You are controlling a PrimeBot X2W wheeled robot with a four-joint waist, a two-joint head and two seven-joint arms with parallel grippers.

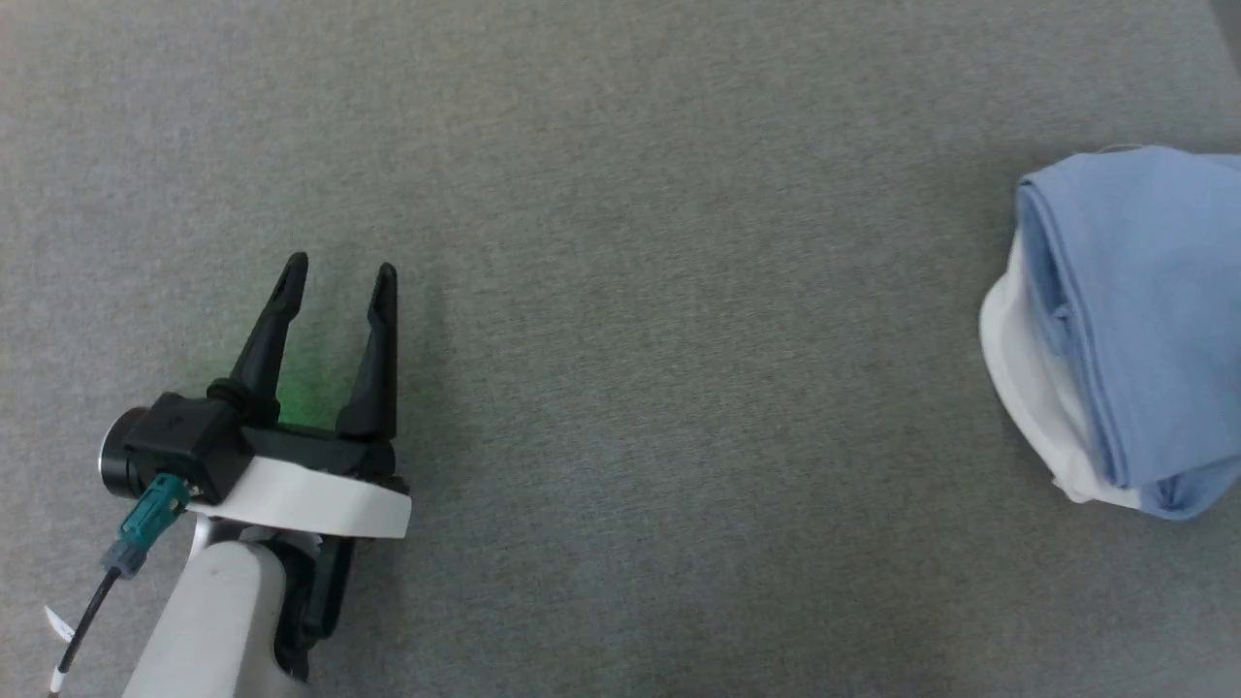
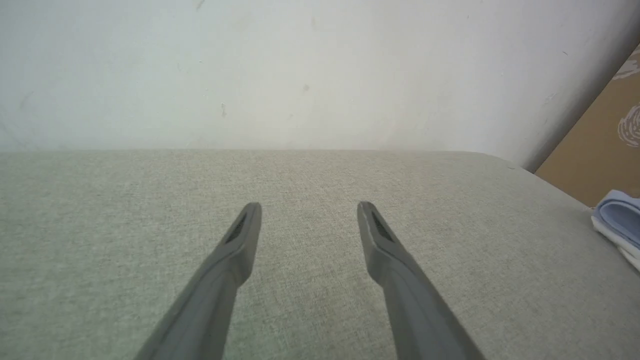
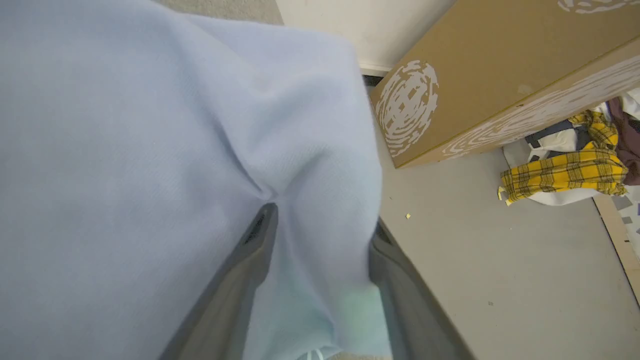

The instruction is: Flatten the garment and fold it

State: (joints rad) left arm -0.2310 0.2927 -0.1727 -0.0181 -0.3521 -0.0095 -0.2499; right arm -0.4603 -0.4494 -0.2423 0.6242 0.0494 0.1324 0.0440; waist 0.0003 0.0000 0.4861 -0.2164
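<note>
Two right fingers (image 3: 250, 250) are seen spread wide apart in the right wrist view. The light blue shirt (image 3: 150, 150) is draped over and between them. A loose fold hangs down in the gap, and nothing is pinched. The tip of the finger on that view's right is covered by the cloth, and from so close the shirt's outline cannot be made out.

From the head, the shirt is found folded into a thick bundle at the right edge of the grey counter (image 1: 630, 339). White cloth shows along the bundle's left side, and its right part is cut off by the frame.

The left fingers (image 1: 267, 339) are parted fully and empty at lower left. They are set over the counter, well apart from the shirt; the counter is not touched.

Past the shirt, a cardboard box (image 3: 500, 75) and a yellow plaid cloth (image 3: 565, 172) are seen on the floor (image 3: 475, 260).
</note>
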